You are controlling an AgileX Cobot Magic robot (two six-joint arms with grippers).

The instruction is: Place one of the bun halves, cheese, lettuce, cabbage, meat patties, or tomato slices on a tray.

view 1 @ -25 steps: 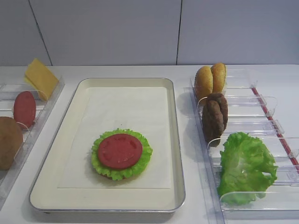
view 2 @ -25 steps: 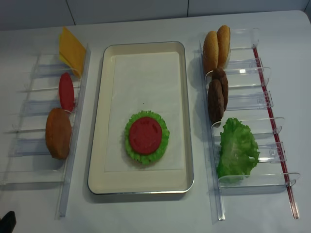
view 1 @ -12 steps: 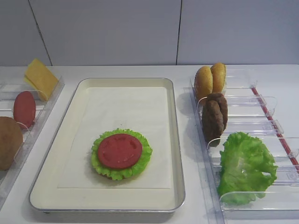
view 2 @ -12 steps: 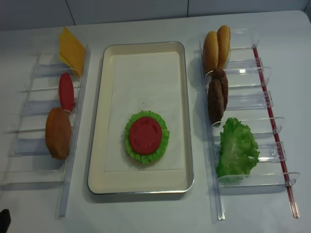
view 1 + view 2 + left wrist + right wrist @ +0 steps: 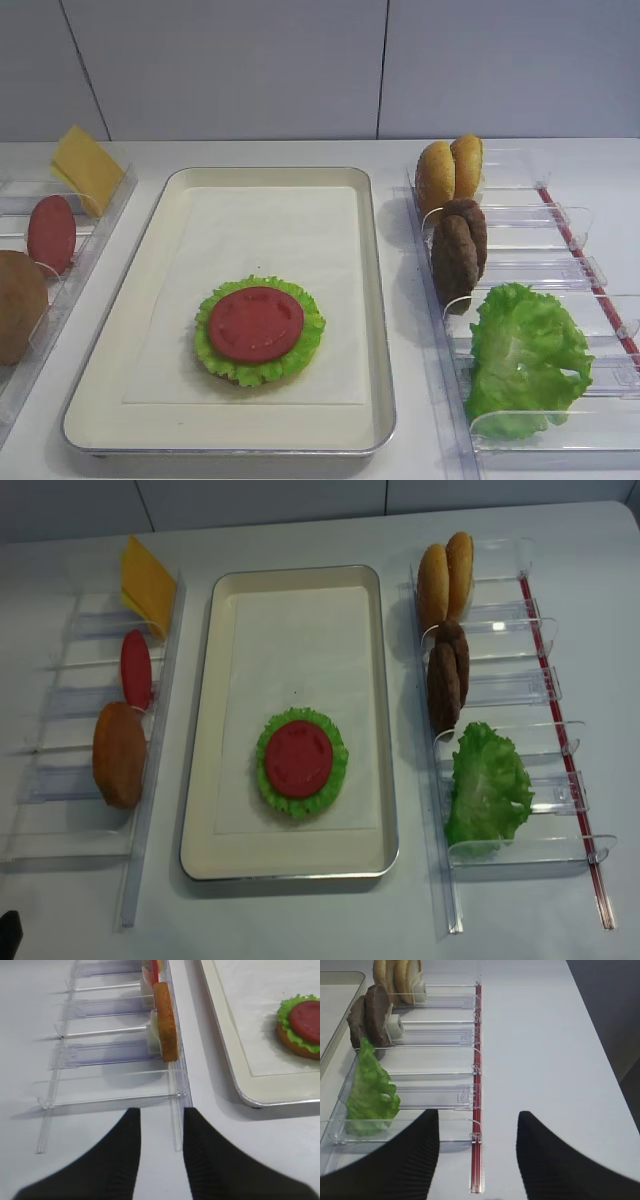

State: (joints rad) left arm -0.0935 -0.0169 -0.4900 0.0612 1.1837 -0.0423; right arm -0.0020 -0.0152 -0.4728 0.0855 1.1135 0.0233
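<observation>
Both end effectors, left point(image 5: 161, 1160) and right point(image 5: 478, 1160), hang parted and empty over bare surface point(image 5: 545, 1050). On the tray point(image 5: 372, 300), one red tomato slice point(image 5: 256, 323) tops ruffled lettuce point(image 5: 305, 345) near its middle.

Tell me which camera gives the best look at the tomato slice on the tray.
The realsense view: it looks nearly straight down on the tomato slice, whole face visible. The exterior high view shows it slanted; the left wrist view cuts it off at the frame edge; the right wrist view misses it.
</observation>
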